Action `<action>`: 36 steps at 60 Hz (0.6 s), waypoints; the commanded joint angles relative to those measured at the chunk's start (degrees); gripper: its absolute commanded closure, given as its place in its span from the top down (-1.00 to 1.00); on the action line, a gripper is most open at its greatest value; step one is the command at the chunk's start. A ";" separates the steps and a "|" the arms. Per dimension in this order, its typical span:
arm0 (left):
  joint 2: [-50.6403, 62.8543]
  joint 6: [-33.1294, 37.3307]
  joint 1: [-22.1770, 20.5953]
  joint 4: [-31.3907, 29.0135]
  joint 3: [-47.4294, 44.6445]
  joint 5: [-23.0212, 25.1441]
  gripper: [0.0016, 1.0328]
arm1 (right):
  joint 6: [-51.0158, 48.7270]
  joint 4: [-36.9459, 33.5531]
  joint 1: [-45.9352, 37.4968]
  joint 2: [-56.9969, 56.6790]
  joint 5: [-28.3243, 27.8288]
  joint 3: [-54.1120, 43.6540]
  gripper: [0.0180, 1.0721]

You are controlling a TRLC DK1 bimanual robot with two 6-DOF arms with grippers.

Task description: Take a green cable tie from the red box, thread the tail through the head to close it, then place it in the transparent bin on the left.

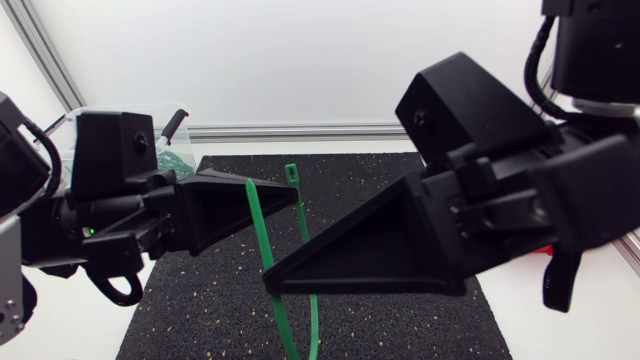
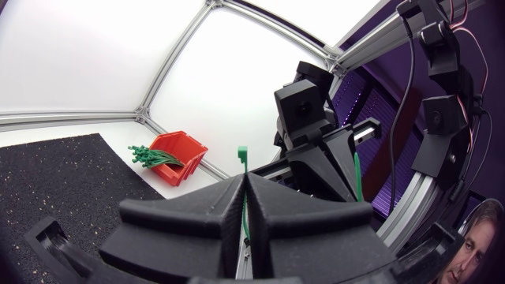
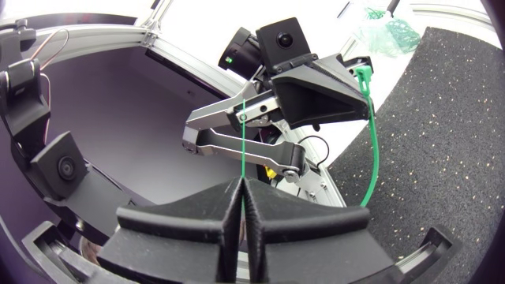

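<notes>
A green cable tie (image 1: 303, 235) hangs bent in a long U over the black mat (image 1: 400, 170), both ends up. My left gripper (image 1: 293, 197) is shut on the strand just below the square head (image 1: 291, 172); in the left wrist view the head (image 2: 242, 151) sticks up past the shut fingertips. My right gripper (image 1: 270, 282) is shut on the other strand, and the thin tail (image 3: 244, 134) rises from it, its tip close to the left gripper's fingers (image 3: 316, 87). The red box (image 2: 180, 154) holds a bundle of green ties (image 2: 146, 155). The transparent bin (image 1: 172, 150) sits behind the left gripper.
The bin (image 3: 387, 28) has green ties lying in it. An aluminium frame rail (image 1: 300, 131) runs along the table's back edge behind the mat. Both arms crowd the space above the mat's middle.
</notes>
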 commanded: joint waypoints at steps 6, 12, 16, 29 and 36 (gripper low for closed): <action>-1.49 -1.78 -1.06 1.05 -1.93 -1.37 -0.92 | 8.81 -1.05 -1.92 -0.21 -2.07 2.31 -0.89; -1.92 -1.78 -1.58 1.05 -2.01 -2.43 -0.92 | 11.88 -1.05 -2.80 0.14 -3.74 3.10 -0.89; -2.10 -1.69 -2.29 1.14 -2.10 -3.13 -0.92 | 14.08 -1.05 -3.50 0.49 -5.41 3.36 -0.89; -2.19 -0.02 -4.40 1.40 -2.63 -6.65 -0.92 | 18.47 -1.05 -5.53 1.19 -8.67 3.28 -0.89; -1.13 0.86 -4.75 1.58 -2.63 -7.61 -0.92 | 19.18 -1.49 -5.70 1.37 -9.11 3.28 -0.89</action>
